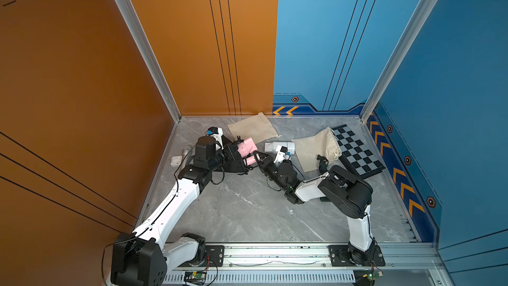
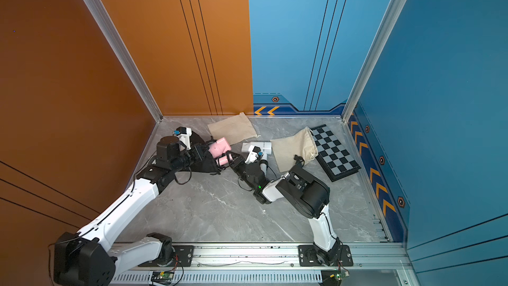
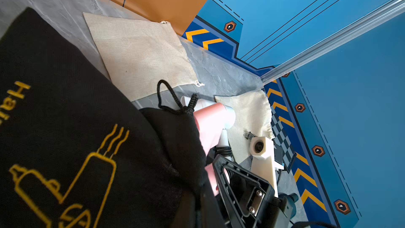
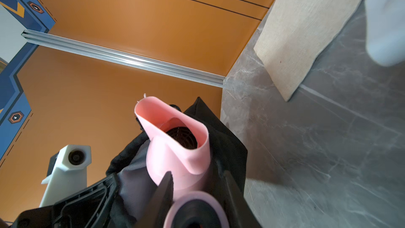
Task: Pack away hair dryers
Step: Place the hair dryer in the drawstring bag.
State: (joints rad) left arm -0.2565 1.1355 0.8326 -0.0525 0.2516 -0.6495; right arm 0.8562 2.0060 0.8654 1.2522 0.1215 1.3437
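Looking down on the grey marble-patterned counter (image 1: 247, 210), and the action is left of centre, toward the far side. The pink plastic hair dryer (image 1: 248, 145) sits partway into the mouth of the black drawstring cloth pouch (image 1: 233, 165). The back of its stubby barrel is swallowed by black cloth, the flattened nozzle pokes out toward the far right, and the slim handle juts toward the near right.

And the right pincer (image 1: 256, 158) is clenched on that handle! The right wrist view shows a black finger (image 4: 165, 185) pressed against the pink shell, with the handle's butt end between the jaws. The left pincer (image 1: 235, 153) is clenched too, buried in the pouch's bunched rim, and the cloth it grips hides its tips. In the left wrist view the pouch (image 3: 76, 117) fills half the frame and shows a yellow stitched dryer outline. Its braided black drawstring (image 3: 191, 101) stands up at the mouth, right by the pink barrel (image 3: 213, 117).

Just right of the pink one lies the white plastic hair dryer (image 1: 277, 145), its barrel flat on the counter and its handle running under the right arm's wrist. A flat beige cloth pouch (image 1: 251, 130) lies by the far wall. A second beige cloth pouch (image 1: 313, 147) lies right of the white dryer with a black plug (image 1: 321, 159) on it, its right edge against a black-and-grey chequered board (image 1: 357, 149). Over by the orange wall on the left, a slim silver rod (image 1: 187, 150) lies beside a small white block (image 1: 176, 160).
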